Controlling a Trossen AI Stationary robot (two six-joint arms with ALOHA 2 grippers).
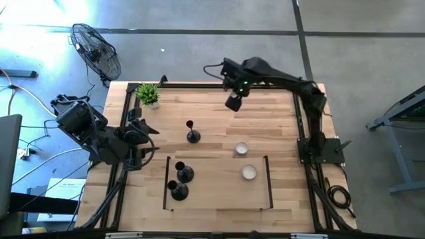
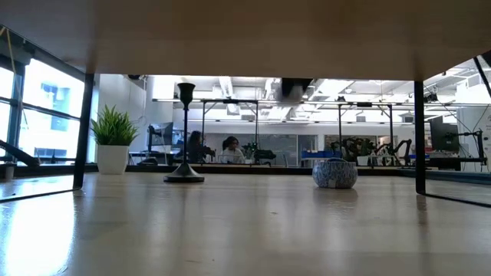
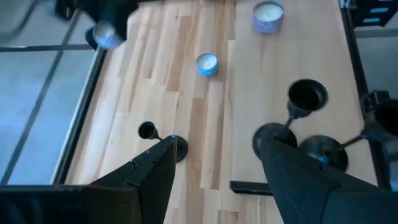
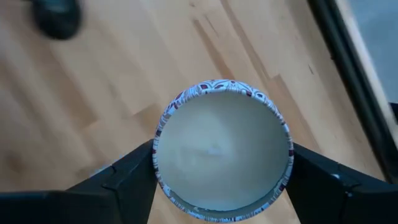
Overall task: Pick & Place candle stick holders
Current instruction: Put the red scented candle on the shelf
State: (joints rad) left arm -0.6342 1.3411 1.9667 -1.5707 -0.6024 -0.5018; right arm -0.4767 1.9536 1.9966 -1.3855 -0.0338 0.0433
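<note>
My left claw hung over the near left part of the pale wooden counter. Its two dark fingers stood apart with nothing but bare wood between them.

Just beyond its tips stood the lone holder, a small black candlestick holder with a round domed base, a thin stem and a tiny cup top. It was upright, so its long axis ran straight up from the counter. From the left claw it lay ahead, toward the counter's middle, near but not touching. In the left wrist view its base was partly hidden behind one finger. I judged the left arm to be the nearer one for it.

The two other holders, black and of the same shape, stood close together inside the black-outlined rectangle, at the end nearest the left arm. I took that rectangle for the drop zone, which would leave one holder to move.

My right claw was raised over the far side of the counter, well apart from the lone holder. It looked clamped on a round white candle in a patterned cup. Two more such candles sat right of centre.
</note>
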